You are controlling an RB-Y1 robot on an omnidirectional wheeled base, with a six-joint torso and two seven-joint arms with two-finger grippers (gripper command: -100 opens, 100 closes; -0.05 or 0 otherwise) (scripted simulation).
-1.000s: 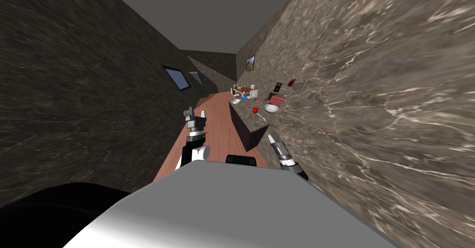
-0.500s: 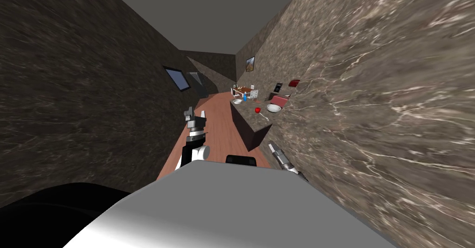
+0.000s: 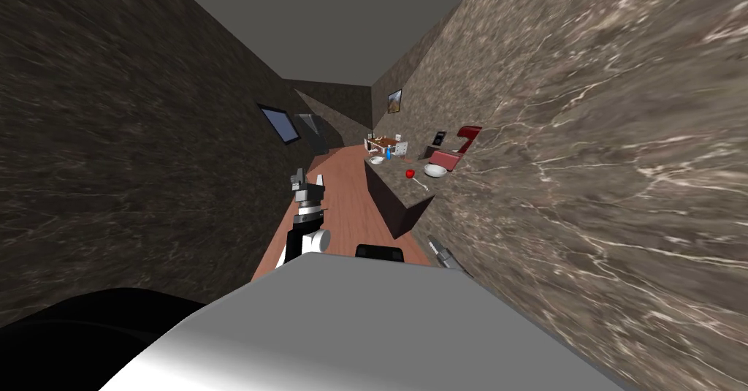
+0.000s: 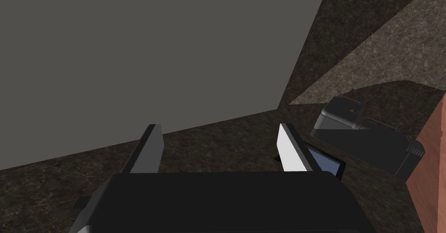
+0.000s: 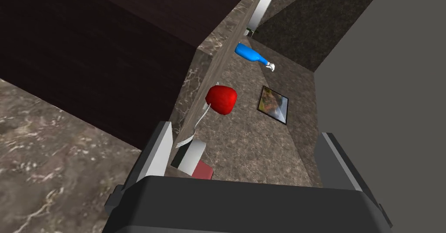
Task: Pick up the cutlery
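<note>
Your right pincer (image 5: 246, 130), spread, faced the thin pale fork (image 5: 198, 128) beside a round red apple (image 5: 221, 99) on the veined marble tabletop (image 3: 415, 195); your left pincer (image 4: 219, 126) was spread too.

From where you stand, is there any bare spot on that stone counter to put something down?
Yes: the near end of the brown marbled countertop, between its corner and the white fork, looks bare. Also the strip between the red apple and the blue bottle. It is crowded where apple, fork and white bowl cluster.
</note>
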